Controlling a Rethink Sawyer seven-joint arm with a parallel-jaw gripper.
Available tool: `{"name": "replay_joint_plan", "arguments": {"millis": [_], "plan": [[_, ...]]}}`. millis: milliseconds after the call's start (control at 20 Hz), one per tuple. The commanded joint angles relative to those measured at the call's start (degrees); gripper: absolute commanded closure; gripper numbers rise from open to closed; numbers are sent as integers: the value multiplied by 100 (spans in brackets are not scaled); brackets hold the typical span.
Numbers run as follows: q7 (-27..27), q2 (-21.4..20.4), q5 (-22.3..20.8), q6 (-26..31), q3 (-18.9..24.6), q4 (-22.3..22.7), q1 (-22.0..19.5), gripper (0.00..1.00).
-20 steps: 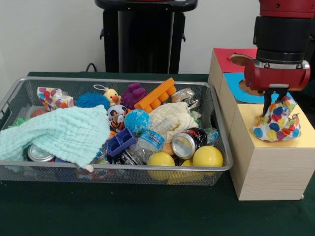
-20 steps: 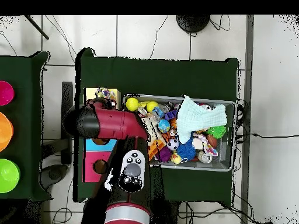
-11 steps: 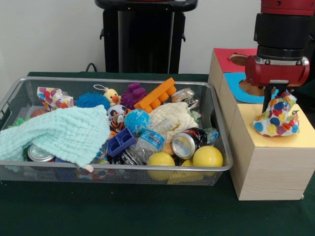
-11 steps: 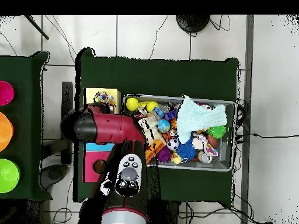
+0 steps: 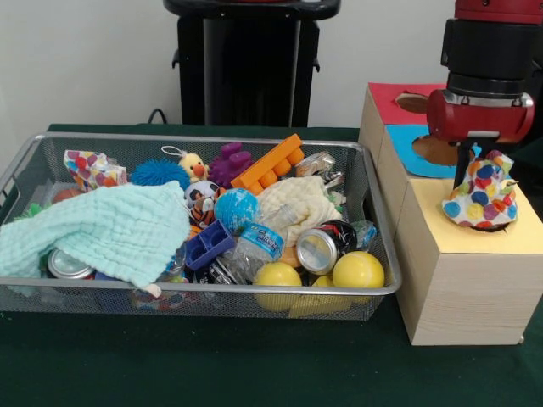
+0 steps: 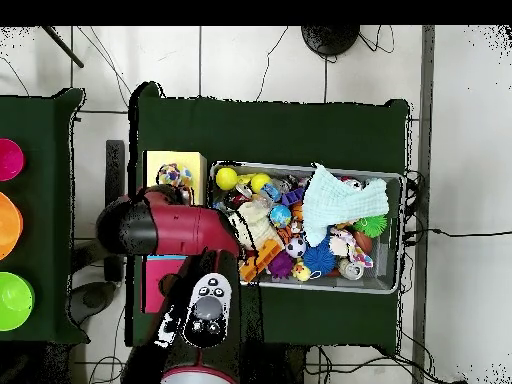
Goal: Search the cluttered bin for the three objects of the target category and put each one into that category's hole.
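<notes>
A white cloth with coloured dots (image 5: 479,195) hangs bunched over the yellow top (image 5: 475,242) of the wooden box, its lower edge just at the surface. My gripper (image 5: 473,172) is shut on its upper part; one black finger (image 5: 461,174) shows at the cloth's left and the other is hidden behind the fabric. From above, the dotted cloth (image 6: 174,176) lies over the yellow section (image 6: 192,160) beside the red arm (image 6: 175,225). In the wire bin (image 5: 377,254) lie a second dotted cloth (image 5: 92,167), a mint towel (image 5: 102,227) and a cream cloth (image 5: 297,206).
The box also has a blue top with a hole (image 5: 437,151) and a red top with a hole (image 5: 413,103). The bin holds yellow balls (image 5: 358,270), cans (image 5: 318,248), a plastic bottle (image 5: 259,242), an orange brick (image 5: 270,165) and small toys.
The gripper has moved a little away from the front camera with the dotted cloth, whose lower edge now sits farther back on the yellow top. Bin contents are unchanged.
</notes>
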Motion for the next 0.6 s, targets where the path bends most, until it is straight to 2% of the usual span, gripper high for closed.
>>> {"name": "replay_joint_plan", "arguments": {"millis": [50, 200, 600], "plan": [[1153, 231, -172, 83, 114, 974, 110, 100], [1144, 312, -159, -72, 128, 993, 110, 100], [1224, 868, -139, -891, 209, 884, 43, 100]]}}
